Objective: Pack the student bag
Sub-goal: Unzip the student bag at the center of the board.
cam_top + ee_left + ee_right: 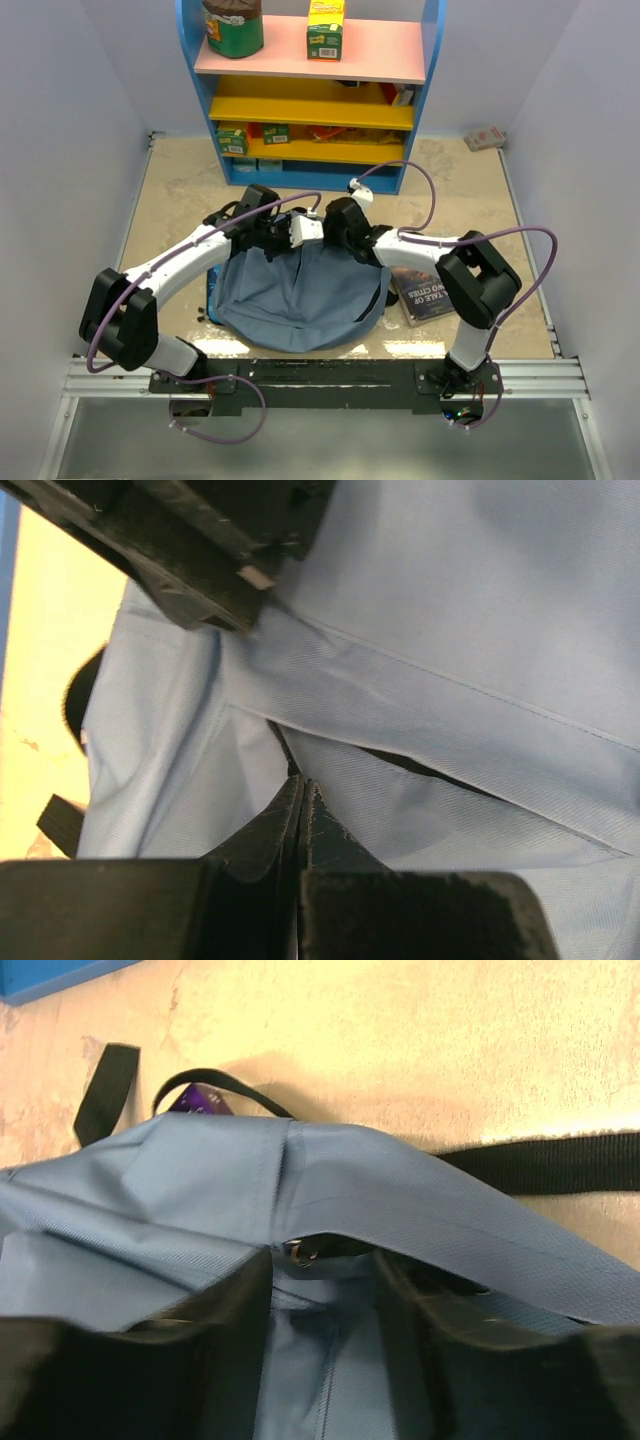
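Note:
The grey-blue student bag [300, 295] lies slumped on the table between the arms, its far edge pulled up toward both grippers. My left gripper [278, 232] is at that edge. In the left wrist view its fingers [302, 792] are pressed together on a fold of the bag's fabric [450, 680]. My right gripper [340, 225] is just right of it. In the right wrist view it [322, 1280] is open, its fingers straddling the bag's fabric [400, 1190] next to a metal zipper pull [300, 1253]. Black straps [540, 1160] trail onto the table.
A book [425, 290] lies right of the bag, under the right forearm. A dark blue flat item [212, 290] pokes out at the bag's left. A blue shelf unit [310, 90] with a jar [233, 27] and boxes stands behind. A small pack [485, 138] lies back right.

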Controlling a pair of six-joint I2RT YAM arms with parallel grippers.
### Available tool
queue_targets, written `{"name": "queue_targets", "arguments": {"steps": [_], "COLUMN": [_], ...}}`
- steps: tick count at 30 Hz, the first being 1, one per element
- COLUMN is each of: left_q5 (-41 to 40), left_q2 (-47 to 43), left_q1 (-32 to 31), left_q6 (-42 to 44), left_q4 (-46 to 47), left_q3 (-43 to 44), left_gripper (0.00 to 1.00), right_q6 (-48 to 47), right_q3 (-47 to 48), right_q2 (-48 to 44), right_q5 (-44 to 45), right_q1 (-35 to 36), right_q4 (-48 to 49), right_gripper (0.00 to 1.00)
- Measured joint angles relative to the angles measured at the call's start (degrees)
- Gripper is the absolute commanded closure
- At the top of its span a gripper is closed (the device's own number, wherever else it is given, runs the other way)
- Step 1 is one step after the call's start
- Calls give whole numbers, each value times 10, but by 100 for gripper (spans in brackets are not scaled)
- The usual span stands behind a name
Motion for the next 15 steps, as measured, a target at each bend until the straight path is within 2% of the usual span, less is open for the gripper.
{"name": "queue_targets", "arguments": {"steps": [4, 5, 8, 15], "left_q5": [0, 0, 0, -2], "left_q2": [0, 0, 0, 0], "left_q1": [0, -1, -3, -4], "left_q6": [0, 0, 0, 0], "left_q4": [0, 0, 0, -2], "left_q3": [-7, -8, -11, -12], "left_gripper": [100, 100, 100, 100], "right_q6": [19, 24, 39, 59], "right_q3": [9, 10, 11, 12], "right_q2": [18, 21, 26, 28], "right_q5": [9, 14, 24, 49], "right_q1": [-1, -1, 0, 1], "right_q4": [-1, -1, -4, -5], "right_gripper": [72, 84, 100, 100]}}
